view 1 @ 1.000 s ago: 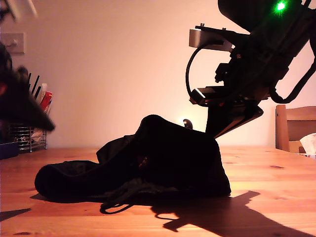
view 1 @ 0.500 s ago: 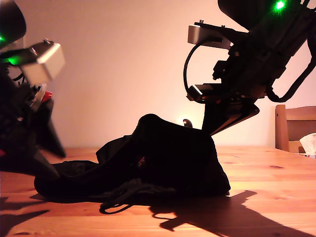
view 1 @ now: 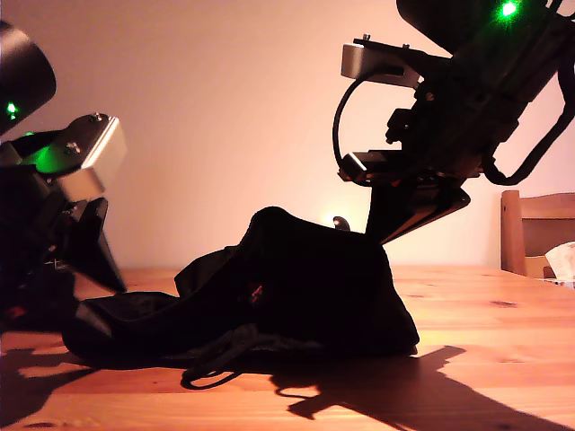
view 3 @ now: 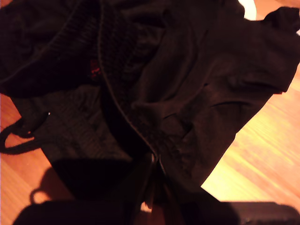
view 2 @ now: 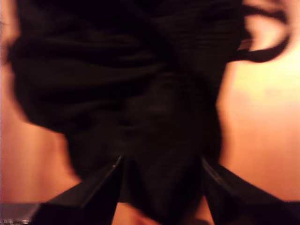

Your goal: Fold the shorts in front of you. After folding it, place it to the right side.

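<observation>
Shorts (view 1: 269, 296) sit crumpled on the worktop (view 1: 485, 314), lower centre of the exterior view, one end pulled up into a peak.

My second end effector (view 3: 153, 180) is clamped on fabric right by the gathered waistband (view 3: 110, 42); jaws read as pinched together on a fold of cloth. In the exterior view it's the arm at upper right, holding the peak up.

My first end effector (view 2: 161, 180) is parted wide, nothing in it. Its fingertips (view 2: 112, 171) straddle the low end of the shorts at the exterior view's left. That wrist picture is blurred, so I can't confirm contact with the cloth.

My read: step in hand is getting a second grip so the garment can be spread flat. To do it well:
- bite a single edge, not a bunched wad
- keep the drawstring (view 3: 18, 138) out of the jaws; its loop trails on the wood
- then draw both ends apart, low over the worktop, to take out slack before folding

Labels: only a small red mark (view 3: 95, 70) near the waistband, unreadable. No other writing visible.
</observation>
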`<state>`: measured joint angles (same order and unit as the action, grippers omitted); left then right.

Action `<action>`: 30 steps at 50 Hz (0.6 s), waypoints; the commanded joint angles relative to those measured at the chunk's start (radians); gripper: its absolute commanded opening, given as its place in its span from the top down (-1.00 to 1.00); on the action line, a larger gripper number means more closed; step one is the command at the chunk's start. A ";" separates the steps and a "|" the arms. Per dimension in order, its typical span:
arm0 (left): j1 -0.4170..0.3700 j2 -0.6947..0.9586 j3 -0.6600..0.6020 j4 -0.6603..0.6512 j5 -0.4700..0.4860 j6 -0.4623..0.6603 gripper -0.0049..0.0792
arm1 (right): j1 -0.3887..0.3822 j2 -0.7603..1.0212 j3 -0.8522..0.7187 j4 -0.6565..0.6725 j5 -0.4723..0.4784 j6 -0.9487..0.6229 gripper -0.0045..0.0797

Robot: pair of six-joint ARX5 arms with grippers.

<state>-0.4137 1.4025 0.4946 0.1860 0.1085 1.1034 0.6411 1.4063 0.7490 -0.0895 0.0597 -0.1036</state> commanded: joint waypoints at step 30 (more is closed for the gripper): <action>0.061 0.015 0.050 0.052 -0.171 -0.320 0.94 | -0.053 0.003 0.006 -0.039 0.119 -0.037 0.92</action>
<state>-0.3573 1.4239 0.5148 0.2306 -0.0357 0.8364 0.5980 1.4063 0.7490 -0.1181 0.1589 -0.1333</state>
